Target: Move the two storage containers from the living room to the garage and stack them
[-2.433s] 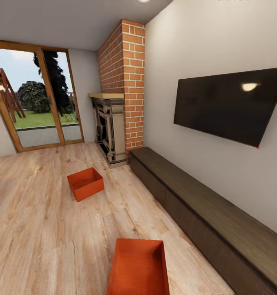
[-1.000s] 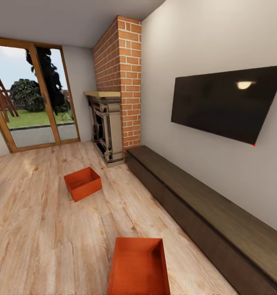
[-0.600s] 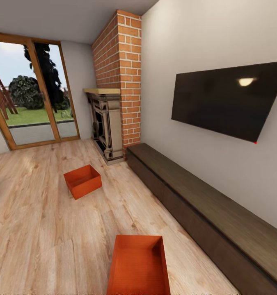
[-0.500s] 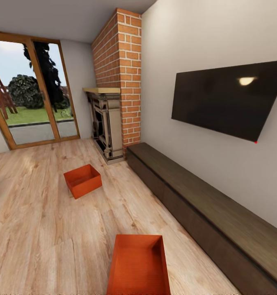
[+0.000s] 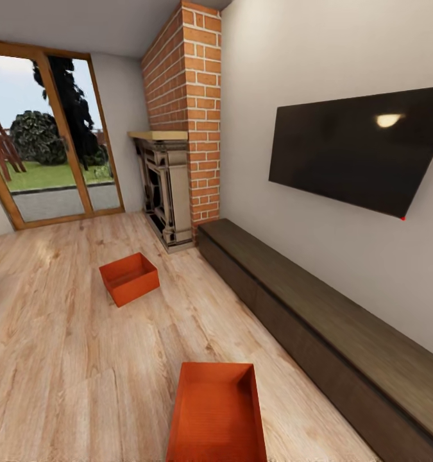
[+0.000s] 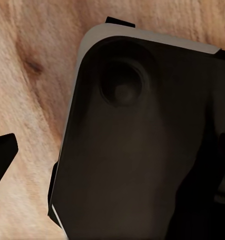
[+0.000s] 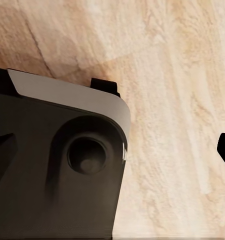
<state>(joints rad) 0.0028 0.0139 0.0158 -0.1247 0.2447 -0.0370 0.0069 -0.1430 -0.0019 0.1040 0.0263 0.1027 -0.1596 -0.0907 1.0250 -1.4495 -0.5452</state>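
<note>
While the head camera looks over the living room, one storage container (image 5: 217, 412) sits open on the wood-plank floor (image 5: 62, 346) close below, and the second storage container (image 5: 129, 278) lies well apart toward the fireplace (image 5: 163, 190). No writing reads on either bin, nor on the black TV (image 5: 357, 151). Both wrist views show dark robot housing over planks; whether either hand is clenched or released, I cannot tell.
</note>
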